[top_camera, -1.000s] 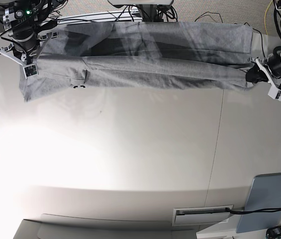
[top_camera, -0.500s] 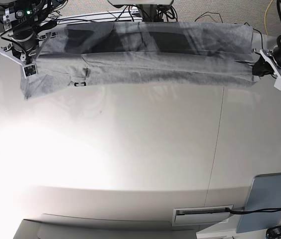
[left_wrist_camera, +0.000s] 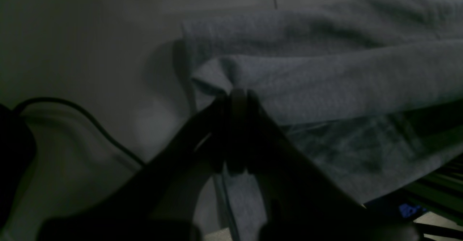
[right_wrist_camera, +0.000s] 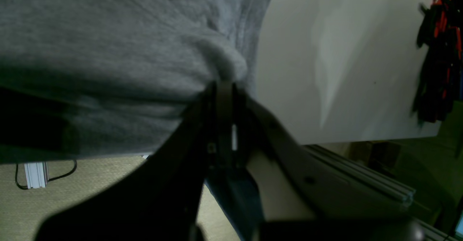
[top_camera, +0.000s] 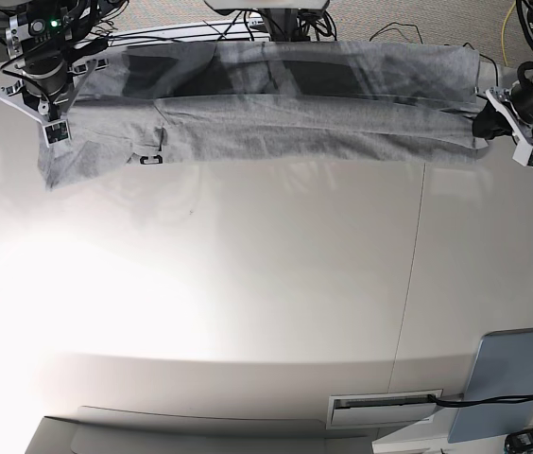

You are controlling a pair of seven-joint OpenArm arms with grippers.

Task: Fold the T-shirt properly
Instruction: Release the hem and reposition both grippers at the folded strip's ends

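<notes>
The heather-grey T-shirt [top_camera: 285, 118] lies stretched across the far edge of the white table [top_camera: 266, 284], partly folded lengthwise, with dark lettering showing through near the back. My left gripper [top_camera: 486, 121], at the right end in the base view, is shut on a bunched fold of the T-shirt [left_wrist_camera: 325, 85], as the left wrist view [left_wrist_camera: 237, 94] shows. My right gripper [top_camera: 61, 112], at the left end, is shut on the T-shirt's other end [right_wrist_camera: 119, 63], seen in the right wrist view [right_wrist_camera: 224, 85].
A grey-blue panel [top_camera: 512, 378] and a white slotted fixture [top_camera: 385, 409] sit at the table's near right corner. Cables [top_camera: 248, 24] and arm mounts stand behind the far edge. A seam [top_camera: 408, 284] runs down the table on the right.
My left gripper has moved up and away with the T-shirt's right end, then slightly back. The shirt's front fold has drawn toward the far edge. The right gripper has barely moved.
</notes>
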